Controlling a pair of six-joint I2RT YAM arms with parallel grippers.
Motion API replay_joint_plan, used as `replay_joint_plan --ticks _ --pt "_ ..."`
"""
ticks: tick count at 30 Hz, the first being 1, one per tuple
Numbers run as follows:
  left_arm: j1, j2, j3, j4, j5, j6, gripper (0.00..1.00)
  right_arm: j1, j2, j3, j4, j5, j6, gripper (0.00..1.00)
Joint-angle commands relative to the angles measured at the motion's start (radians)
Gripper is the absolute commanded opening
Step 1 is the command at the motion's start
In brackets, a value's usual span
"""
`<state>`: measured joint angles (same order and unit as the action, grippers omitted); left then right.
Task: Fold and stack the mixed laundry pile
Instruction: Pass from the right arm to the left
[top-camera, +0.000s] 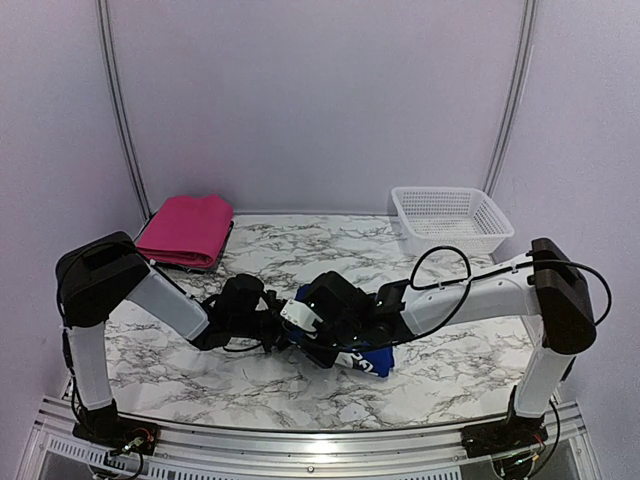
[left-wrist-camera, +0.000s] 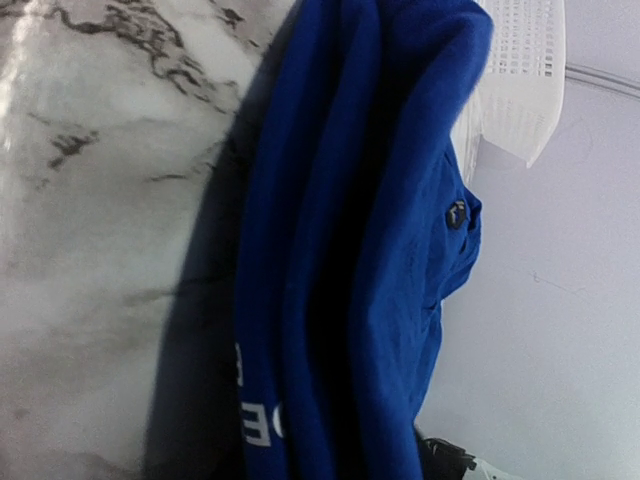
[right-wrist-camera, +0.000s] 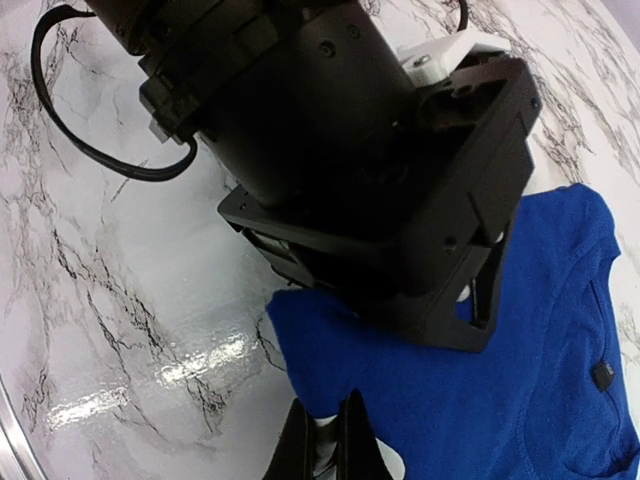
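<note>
The royal blue garment (top-camera: 370, 362) lies crumpled at the table's middle, under both grippers. My right gripper (right-wrist-camera: 328, 435) is shut on a corner of the blue garment (right-wrist-camera: 480, 400) a little above the table surface. From the left, my left gripper (right-wrist-camera: 470, 310) reaches over the same cloth, close to the right gripper (top-camera: 300, 314). In the left wrist view, folds of the blue garment (left-wrist-camera: 350, 250) with white lettering run down the middle of the frame and hide the fingers, so its grip is unclear. The magenta-pink garment (top-camera: 185, 228) lies folded at the back left.
The pink garment rests on a dark grey tray (top-camera: 215, 262). A white mesh basket (top-camera: 450, 218) stands at the back right, also in the left wrist view (left-wrist-camera: 520, 70). The marble table (top-camera: 200, 370) ends at a metal rail in front; pale walls close in on three sides.
</note>
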<state>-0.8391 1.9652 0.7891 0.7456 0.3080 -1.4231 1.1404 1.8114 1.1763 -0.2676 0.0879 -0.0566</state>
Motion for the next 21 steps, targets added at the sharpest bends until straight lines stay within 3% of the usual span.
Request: replay_joint_plan --ticks 1,3,4,7,13,18,21 --pt "0.0 0.032 0.014 -0.018 0.007 0.037 0.21 0.007 0.001 0.037 0.033 0.004 -0.004 0.0" --pt "0.01 0.031 0.015 -0.036 0.008 0.062 0.04 0.007 -0.011 0.031 0.028 0.008 0.0 0.0" --pt "0.016 0.028 0.024 -0.064 0.012 0.084 0.0 0.008 -0.02 0.027 0.022 0.015 0.006 0.06" --pt "0.033 0.008 0.082 -0.247 0.006 0.199 0.0 0.007 -0.056 0.012 0.011 0.047 0.019 0.22" --pt "0.089 -0.019 0.275 -0.769 -0.121 0.52 0.0 -0.006 -0.157 -0.017 -0.041 0.1 0.05 0.52" --pt "0.156 0.011 0.485 -1.065 -0.25 0.767 0.0 -0.022 -0.234 -0.046 -0.085 0.139 0.1 0.94" --pt "0.201 0.059 0.645 -1.209 -0.303 0.9 0.0 -0.038 -0.277 -0.067 -0.103 0.152 0.116 0.98"
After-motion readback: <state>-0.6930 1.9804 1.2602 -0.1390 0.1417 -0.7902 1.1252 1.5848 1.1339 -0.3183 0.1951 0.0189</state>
